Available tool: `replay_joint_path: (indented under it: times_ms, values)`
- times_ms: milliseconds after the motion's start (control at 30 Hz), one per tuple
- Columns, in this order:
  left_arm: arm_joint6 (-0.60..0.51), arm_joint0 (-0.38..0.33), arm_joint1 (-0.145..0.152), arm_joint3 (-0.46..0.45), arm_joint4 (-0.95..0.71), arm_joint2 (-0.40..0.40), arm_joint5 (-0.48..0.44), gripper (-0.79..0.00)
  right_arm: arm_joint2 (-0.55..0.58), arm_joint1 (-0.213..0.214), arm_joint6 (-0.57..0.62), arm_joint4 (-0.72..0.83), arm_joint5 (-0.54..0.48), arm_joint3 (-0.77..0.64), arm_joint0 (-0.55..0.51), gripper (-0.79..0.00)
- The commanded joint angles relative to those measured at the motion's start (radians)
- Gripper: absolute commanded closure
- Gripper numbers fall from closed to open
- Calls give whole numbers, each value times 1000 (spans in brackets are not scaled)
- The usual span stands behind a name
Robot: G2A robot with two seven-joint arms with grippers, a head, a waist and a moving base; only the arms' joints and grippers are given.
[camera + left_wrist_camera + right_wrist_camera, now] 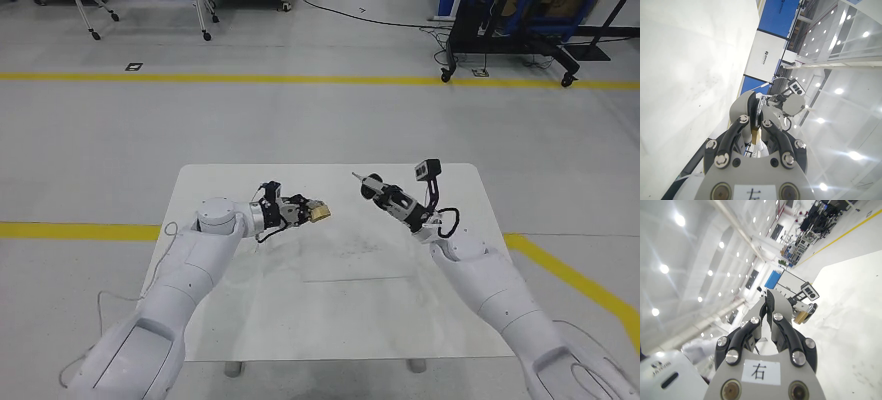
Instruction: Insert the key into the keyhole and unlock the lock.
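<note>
While the left claw is pressed shut on the brass lock, the right claw faces it across a stretch of the white table, and the two are near each other but well short of touching. Seen from above, the lock's brass body juts out past the left claw's fingertips on the side toward the right claw. In the left wrist view the same brass body sits between that claw's two fingers, with a silvery metal part showing farther out along the dark pads. The right claw's fingers are pressed together as well. In the top view a thin silvery key sticks out from its tip, pinched there and slanting out beyond the fingertips. The key's free end lies off to one side of the lock rather than in line with it, and there is bare tabletop between the two. In the right wrist view the black ribbed pads meet with no gap, and the part of the key held between them cannot be made out. Beyond the right claw's fingertips in that view, the left claw shows farther off with the brass lock in its grip, over the table. Whether the keyhole faces the key cannot be told.
</note>
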Motion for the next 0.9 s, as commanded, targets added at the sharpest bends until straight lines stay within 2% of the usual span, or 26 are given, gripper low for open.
replay_joint_path:
  times_ms: [0,167,300,333,800,867]
  values:
    - [10,-26,-17,23,-11,17,22,0,22,1,30,78,53,20,-8,0]
    - [20,-80,-54,83,-29,48,31,0,59,9,3,73,155,37,-31,0]
    - [-30,-104,-76,129,-92,41,-3,0,93,20,15,55,180,-35,-74,0]
    - [-54,-106,-78,135,-100,40,-11,0,93,20,15,55,180,-35,-74,0]
    - [-54,-106,-78,135,-100,40,-11,0,93,20,15,55,180,-35,-74,0]
    - [-54,-106,-78,135,-100,40,-11,0,88,19,-16,20,201,-60,-85,0]
